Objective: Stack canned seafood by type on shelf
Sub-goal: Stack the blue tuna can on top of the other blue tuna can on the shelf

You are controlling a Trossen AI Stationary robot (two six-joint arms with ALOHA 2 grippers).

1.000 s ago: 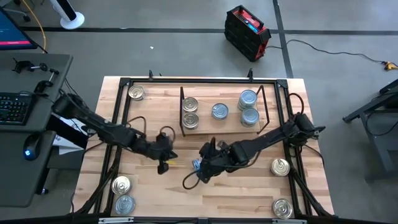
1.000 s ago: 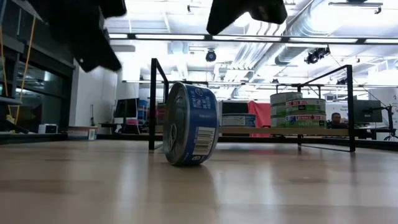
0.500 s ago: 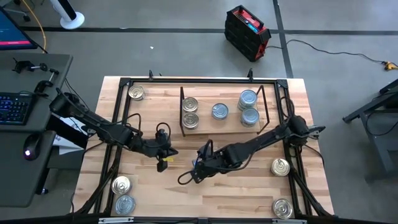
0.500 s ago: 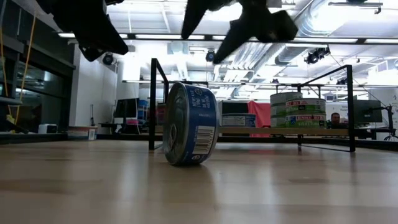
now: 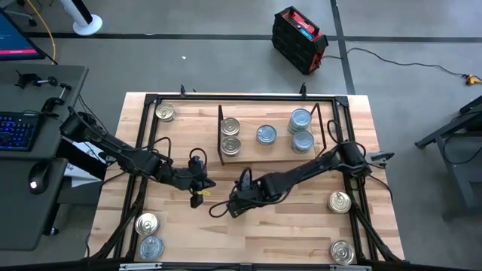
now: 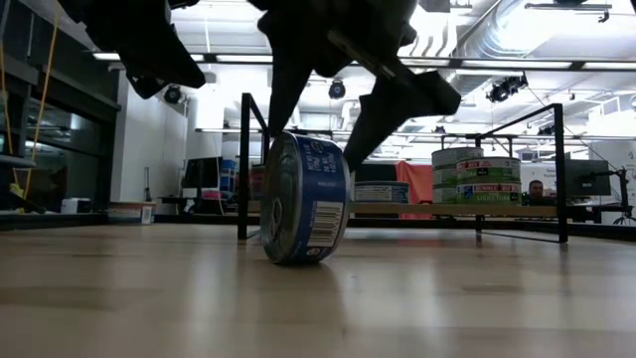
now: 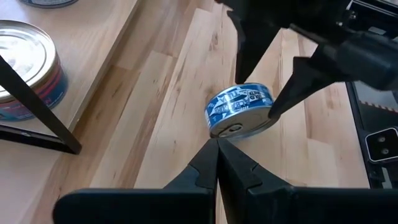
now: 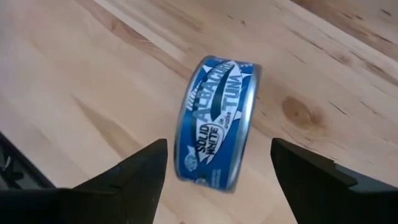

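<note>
A blue tin point(image 6: 304, 198) stands on its rim on the wooden surface point(image 6: 477, 298), just in front of the shelf point(image 5: 267, 154) where other tins already sit. My right fingers point(image 8: 140, 171) are spread wide on either side of it, touching nothing and holding nothing. To grip it well, I should come down centred, so both pads meet the flat faces together and the tin cannot roll away. My left fingers point(image 7: 217, 163) are pressed together, empty, well above the table, off to the left of the tin.
</note>
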